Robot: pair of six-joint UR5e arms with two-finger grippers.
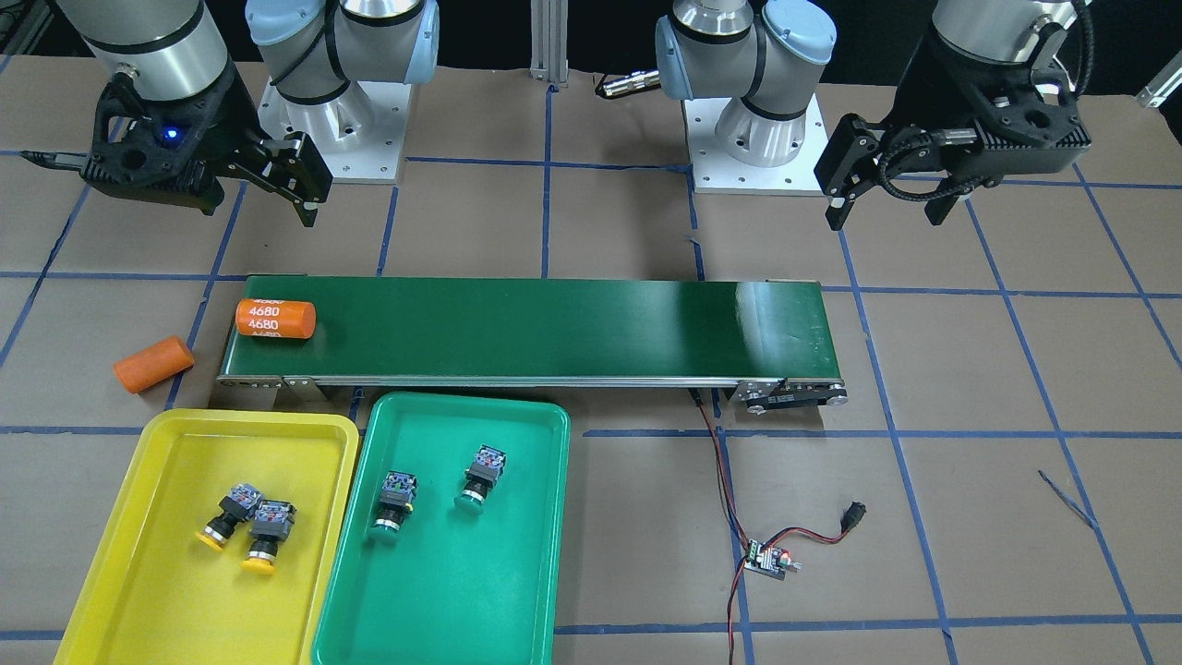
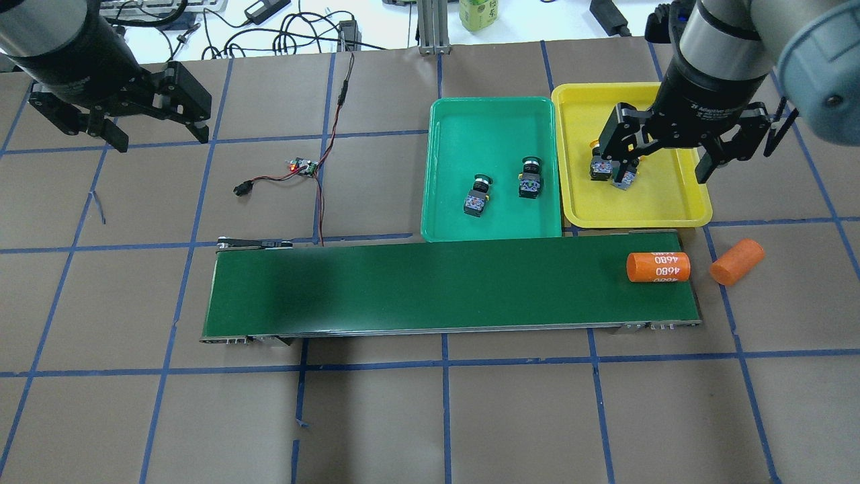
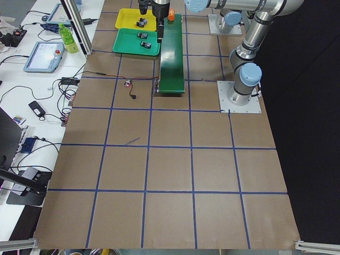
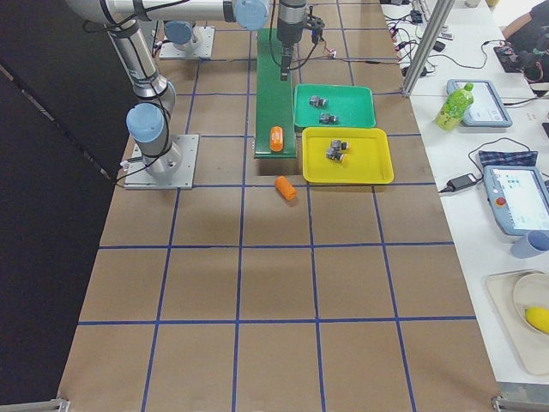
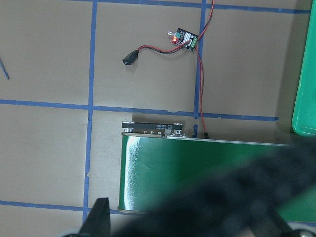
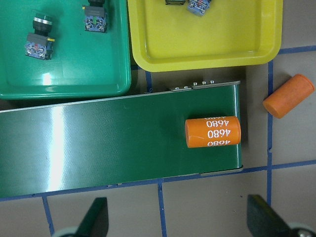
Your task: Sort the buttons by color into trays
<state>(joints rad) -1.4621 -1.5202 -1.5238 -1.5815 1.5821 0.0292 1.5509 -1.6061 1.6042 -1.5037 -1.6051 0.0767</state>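
Left tool (image 2: 159, 131) hangs wide open and empty above the brown paper-covered counter (image 2: 403, 417), nowhere near any button. Next over, the shallow green plastic tray (image 2: 494, 102) has both green-capped push buttons (image 2: 476, 198) lying apart inside. The shallow yellow plastic tray (image 2: 638, 218) holds the two yellow-capped push buttons (image 1: 266, 531), touching each other. Right tool (image 2: 662, 168) sits high and clear, wide open, empty too. Looks sorted to me. They seem light and rigid but roll-prone on the round caps, so I'd pinch the blocky grey body.
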